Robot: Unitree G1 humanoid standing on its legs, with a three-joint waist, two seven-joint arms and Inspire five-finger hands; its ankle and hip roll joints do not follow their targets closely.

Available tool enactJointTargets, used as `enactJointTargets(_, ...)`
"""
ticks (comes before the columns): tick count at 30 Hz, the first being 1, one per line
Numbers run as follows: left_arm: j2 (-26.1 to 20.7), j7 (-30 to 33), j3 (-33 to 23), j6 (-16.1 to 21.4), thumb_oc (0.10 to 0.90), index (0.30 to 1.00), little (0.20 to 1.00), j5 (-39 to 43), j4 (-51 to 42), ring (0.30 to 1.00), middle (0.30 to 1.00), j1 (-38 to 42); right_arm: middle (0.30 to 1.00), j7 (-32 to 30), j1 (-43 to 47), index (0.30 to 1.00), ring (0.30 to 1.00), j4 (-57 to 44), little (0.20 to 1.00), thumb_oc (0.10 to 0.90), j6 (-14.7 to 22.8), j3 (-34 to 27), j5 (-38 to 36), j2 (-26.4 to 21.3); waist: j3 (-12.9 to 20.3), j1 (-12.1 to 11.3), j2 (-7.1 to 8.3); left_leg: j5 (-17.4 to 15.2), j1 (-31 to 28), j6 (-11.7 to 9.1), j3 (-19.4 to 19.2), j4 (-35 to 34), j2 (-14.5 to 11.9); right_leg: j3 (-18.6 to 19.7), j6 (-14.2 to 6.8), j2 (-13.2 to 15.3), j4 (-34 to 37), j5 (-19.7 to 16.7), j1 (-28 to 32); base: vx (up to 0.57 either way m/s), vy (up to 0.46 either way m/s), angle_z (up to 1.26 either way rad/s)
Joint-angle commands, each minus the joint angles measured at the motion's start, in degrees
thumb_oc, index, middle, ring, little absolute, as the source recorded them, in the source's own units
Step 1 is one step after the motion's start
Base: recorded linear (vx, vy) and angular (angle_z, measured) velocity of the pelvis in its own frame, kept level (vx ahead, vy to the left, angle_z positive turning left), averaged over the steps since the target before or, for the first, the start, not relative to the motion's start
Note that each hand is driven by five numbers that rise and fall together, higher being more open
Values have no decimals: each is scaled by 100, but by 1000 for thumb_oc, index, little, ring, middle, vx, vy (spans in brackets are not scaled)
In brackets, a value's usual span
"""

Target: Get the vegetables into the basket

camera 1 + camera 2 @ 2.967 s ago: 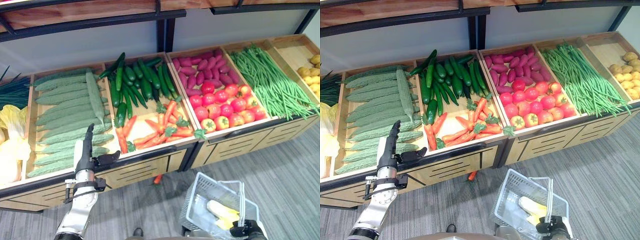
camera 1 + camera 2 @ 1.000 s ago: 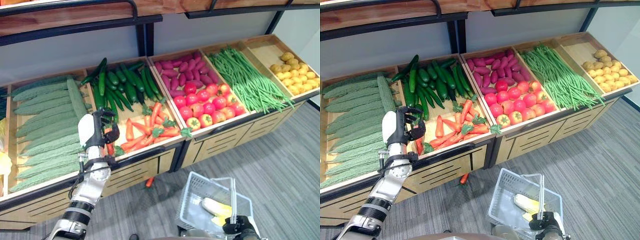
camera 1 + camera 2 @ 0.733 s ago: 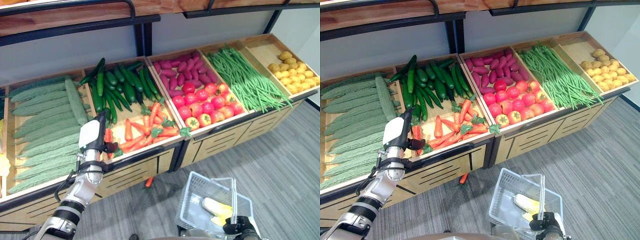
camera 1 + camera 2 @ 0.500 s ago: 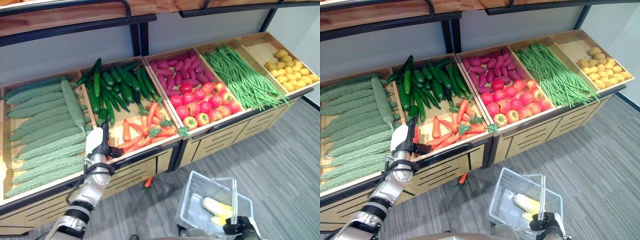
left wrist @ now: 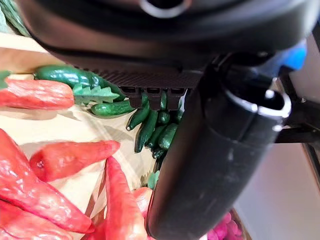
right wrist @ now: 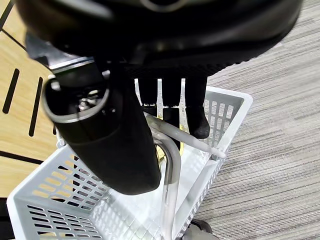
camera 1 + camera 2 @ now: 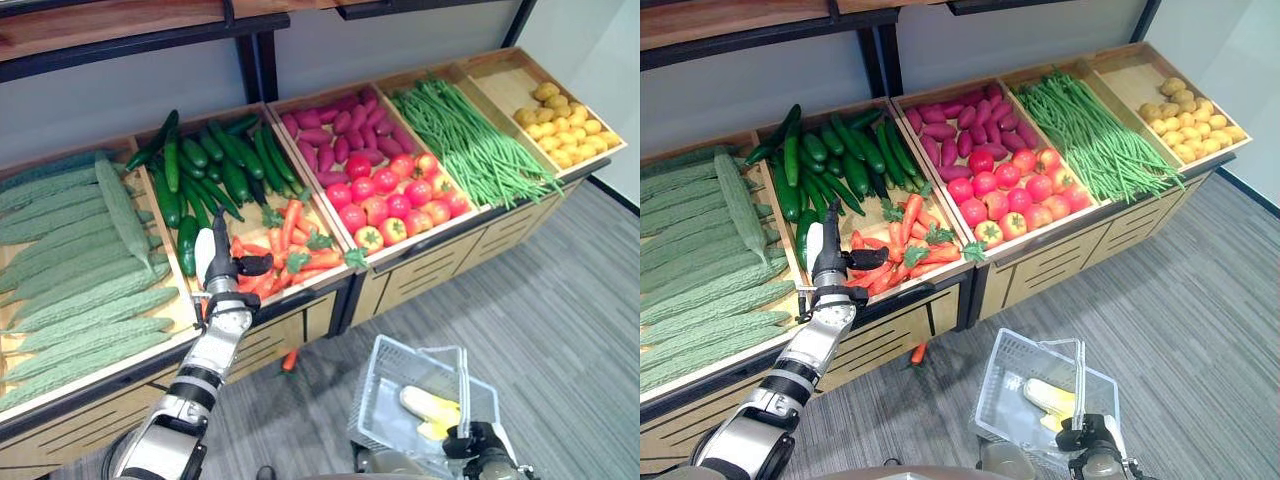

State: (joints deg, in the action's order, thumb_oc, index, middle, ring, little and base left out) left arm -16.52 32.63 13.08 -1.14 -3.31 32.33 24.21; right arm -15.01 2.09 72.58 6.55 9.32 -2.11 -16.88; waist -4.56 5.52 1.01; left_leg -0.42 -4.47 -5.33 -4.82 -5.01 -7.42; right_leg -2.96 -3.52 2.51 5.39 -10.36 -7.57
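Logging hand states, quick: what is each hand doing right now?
Left hand: over the orange carrots in the wooden bin, open and empty.
Right hand: shut on the white plastic basket's handle.

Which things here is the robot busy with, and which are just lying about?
Busy with:
- carrots, under the left hand
- basket, its handle held by the right hand
- yellow vegetable already inside

Just lying about:
- cucumbers
- bitter gourds
- tomatoes
- green beans
- stray carrot on the floor
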Motion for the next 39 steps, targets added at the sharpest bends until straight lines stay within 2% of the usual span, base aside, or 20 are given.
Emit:
enactJointTargets(1, -293, 332, 67, 326, 900, 1000, 1000, -170, 112, 1000, 1000, 1101, 300, -280, 272, 300, 300, 19, 300, 400, 199, 60, -56, -382, -11, 13, 134, 135, 220, -283, 239, 1, -362, -20, -600, 458, -39, 577, 500, -1, -31, -5)
enactJointTargets(10, -212, 793, 33, 3, 900, 1000, 1000, -336, 1031, 1000, 1000, 1434, 300, -396, 415, 300, 300, 67, 300, 400, 226, 153, -91, -383, -166, 55, 134, 223, 384, -319, 244, 1, -433, -22, -576, 390, -39, 562, 305, -1, -9, -1)
enactJointTargets(14, -97, 760, 171, -182, 900, 1000, 1000, -256, 2016, 1000, 1000, 1622, 300, -443, 524, 300, 300, 59, 300, 400, 232, 256, -148, -366, -238, 98, 143, 252, 450, -328, 216, 1, -449, 13, -568, 374, -39, 540, 205, -1, -4, -1)
enactJointTargets(15, -96, 761, 173, -176, 900, 1000, 1000, -253, 2027, 1000, 1000, 1630, 300, -443, 526, 300, 300, 60, 300, 400, 232, 254, -149, -365, -239, 97, 143, 252, 451, -328, 216, 1, -450, 13, -568, 373, -39, 540, 204, 0, 0, 0)
enactJointTargets(16, -90, 677, 201, -196, 869, 956, 956, -231, 2200, 956, 956, 1641, 300, -443, 540, 300, 300, 48, 300, 400, 228, 270, -157, -371, -250, 107, 140, 261, 460, -328, 210, 1, -449, 25, -566, 368, -39, 534, 187, 0, 0, 0)
enactJointTargets(17, -103, 621, 248, -237, 514, 459, 459, -224, 2361, 459, 459, 1687, 300, -449, 582, 300, 300, 51, 300, 400, 226, 277, -165, -376, -266, 108, 137, 266, 475, -328, 209, 1, -454, 30, -567, 364, -39, 528, 162, 0, 0, 0)
enactJointTargets(18, -101, 526, 299, -262, 400, 300, 300, -197, 2581, 300, 300, 1732, 300, -451, 644, 300, 300, 49, 300, 400, 226, 305, -176, -384, -287, 112, 134, 275, 494, -327, 202, 1, -454, 41, -567, 356, -39, 522, 137, 0, 0, 0)
enactJointTargets(25, -97, 321, 405, -321, 400, 300, 300, -127, 3187, 300, 300, 1873, 300, -420, 707, 300, 300, 81, 300, 400, 226, 376, -138, -400, -242, 149, 118, 263, 456, -333, 155, 1, -471, 69, -560, 324, -39, 528, 138, 14, 6, -2)
enactJointTargets(31, -87, 349, 312, -298, 400, 300, 300, -83, 2945, 300, 300, 1779, 300, -398, 652, 300, 300, 106, 300, 400, 211, 298, -90, -433, -183, 111, 112, 191, 313, -318, 169, 1, -447, 32, -565, 349, -39, 587, 316, 14, 15, -4)
enactJointTargets(35, -299, 553, 131, -168, 400, 300, 300, -207, 1634, 300, 300, 1624, 300, -357, 526, 300, 300, 105, 300, 400, 201, 175, -52, -435, -150, 37, 100, 134, 246, -293, 217, 1, -415, -24, -573, 400, -39, 619, 434, -1, 6, 1)
enactJointTargets(39, -678, 588, -46, -85, 400, 300, 300, -798, 75, 300, 300, 1374, 300, -304, 402, 300, 300, 123, 300, 400, 217, 52, -59, -392, -127, -61, 105, 83, 215, -270, 288, 1, -379, -110, -589, 461, -39, 635, 527, -14, 24, 15)
